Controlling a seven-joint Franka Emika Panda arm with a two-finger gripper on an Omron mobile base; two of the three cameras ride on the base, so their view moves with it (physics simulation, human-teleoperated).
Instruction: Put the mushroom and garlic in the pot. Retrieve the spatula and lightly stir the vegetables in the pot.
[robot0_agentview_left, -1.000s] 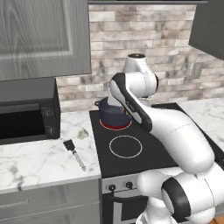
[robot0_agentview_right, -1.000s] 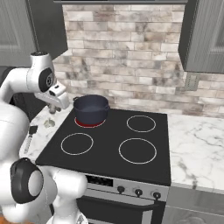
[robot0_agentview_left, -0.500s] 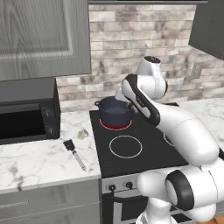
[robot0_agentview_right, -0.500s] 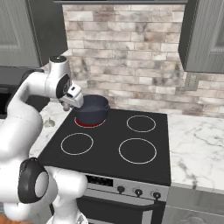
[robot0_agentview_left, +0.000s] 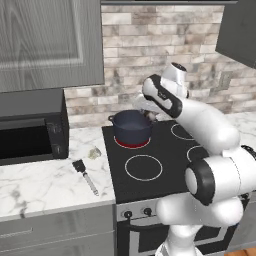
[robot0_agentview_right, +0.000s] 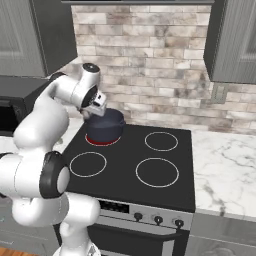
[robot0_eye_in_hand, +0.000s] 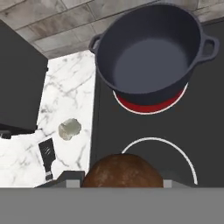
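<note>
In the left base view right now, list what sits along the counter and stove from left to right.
microwave → spatula → garlic → pot on the red burner → gripper holding the mushroom beside the pot's right rim.

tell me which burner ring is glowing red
The back-left burner, the one under the pot. It glows red beneath the pot's base; the other rings are plain white outlines.
</note>
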